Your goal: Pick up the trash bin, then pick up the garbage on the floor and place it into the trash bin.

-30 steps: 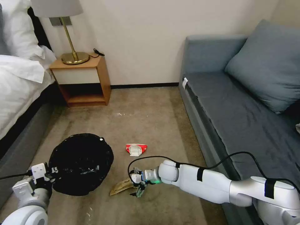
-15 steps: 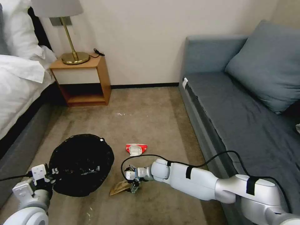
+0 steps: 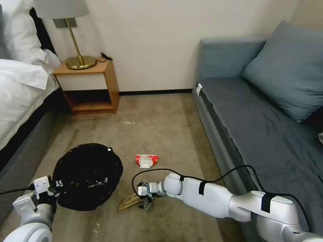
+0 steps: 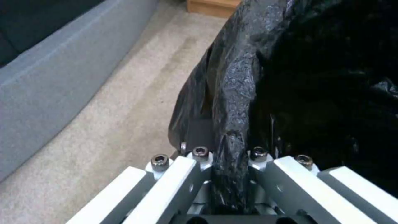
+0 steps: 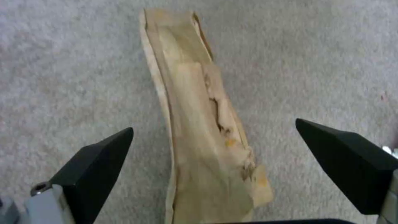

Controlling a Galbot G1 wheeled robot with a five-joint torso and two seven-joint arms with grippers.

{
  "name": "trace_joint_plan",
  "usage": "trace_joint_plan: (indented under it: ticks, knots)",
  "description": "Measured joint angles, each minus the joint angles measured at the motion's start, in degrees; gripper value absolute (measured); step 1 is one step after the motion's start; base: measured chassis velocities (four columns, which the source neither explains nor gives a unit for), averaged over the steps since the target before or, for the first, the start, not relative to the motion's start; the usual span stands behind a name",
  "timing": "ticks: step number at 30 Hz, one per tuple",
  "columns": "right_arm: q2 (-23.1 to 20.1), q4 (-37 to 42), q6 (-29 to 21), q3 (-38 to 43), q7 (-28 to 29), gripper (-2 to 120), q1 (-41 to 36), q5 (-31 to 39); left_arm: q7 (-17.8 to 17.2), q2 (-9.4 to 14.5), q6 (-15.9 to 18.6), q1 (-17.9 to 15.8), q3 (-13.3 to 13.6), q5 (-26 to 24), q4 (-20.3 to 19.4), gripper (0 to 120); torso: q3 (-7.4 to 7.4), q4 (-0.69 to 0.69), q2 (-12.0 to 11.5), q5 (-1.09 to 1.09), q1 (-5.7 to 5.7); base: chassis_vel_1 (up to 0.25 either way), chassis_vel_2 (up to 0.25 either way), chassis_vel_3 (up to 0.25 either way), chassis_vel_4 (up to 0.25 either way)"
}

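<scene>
The trash bin (image 3: 87,176), round and lined with a crinkled black bag, hangs low over the carpet at the left. My left gripper (image 3: 55,188) is shut on its near rim; the left wrist view shows the bag's rim (image 4: 232,130) pinched between the fingers. A yellow-brown snack wrapper (image 3: 129,201) lies flat on the carpet right of the bin. My right gripper (image 3: 145,202) is down at its right end, open, its black fingertips (image 5: 95,155) standing on either side of the wrapper (image 5: 203,137). A red-and-white crushed packet (image 3: 146,160) lies farther back on the floor.
A grey sofa (image 3: 255,127) with a blue cushion runs along the right. A wooden nightstand (image 3: 89,85) with a brass lamp stands at the back left beside a bed (image 3: 23,87) with white linen. Bare carpet (image 3: 158,124) lies between them.
My right arm has reached left and down, bringing its gripper from just right of the wrapper to straddle the wrapper's end. The bin and left gripper have stayed put.
</scene>
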Motion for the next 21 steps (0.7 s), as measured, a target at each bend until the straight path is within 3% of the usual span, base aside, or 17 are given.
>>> trace_joint_plan:
  ticks: [21]
  knots:
    - [1.3,-1.8,-1.4,-0.8,-1.2,100,-0.2,0.4,-0.1,-0.1,-0.1,0.3,0.0,0.3,-0.3,3,0.00,0.00,0.0,0.00,0.00,0.000,0.000,0.000,0.000]
